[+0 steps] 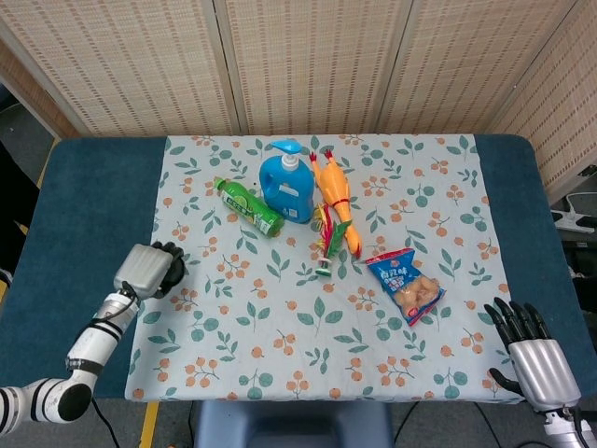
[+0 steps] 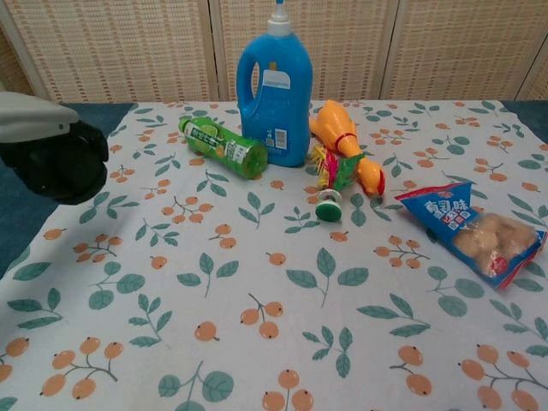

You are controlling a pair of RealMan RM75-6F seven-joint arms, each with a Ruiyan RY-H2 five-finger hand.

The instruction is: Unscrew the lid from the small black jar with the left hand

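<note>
1. Woven screens behind; blue table (image 1: 89,201) draped with a leaf-and-fruit cloth (image 1: 280,327).
2. Far left: left hand (image 1: 147,271) at the cloth's left edge, grey back upward, dark fingers (image 1: 170,265) curled in toward the cloth. Seen from the chest view as a black mass under a pale shell, above the table's edge. Cannot tell whether anything sits inside that curl.
3. Black jar: not made out apart from those dark fingers; place cannot be told.
4. Green bottle (image 1: 248,205) lying on its side, base end just beside the blue jug (image 1: 286,185).
5. Jug upright, pump on top, near the cloth's far middle.
6. Rubber chicken (image 1: 334,201) lying just right of the jug, with a small feathered toy (image 1: 323,245) touching it on the near side.
7. Snack bag (image 1: 405,285) flat on the cloth, apart from the chicken.
8. Far right: right hand (image 1: 536,359) at the near corner, black fingers (image 1: 511,322) spread wide, holding nothing.
</note>
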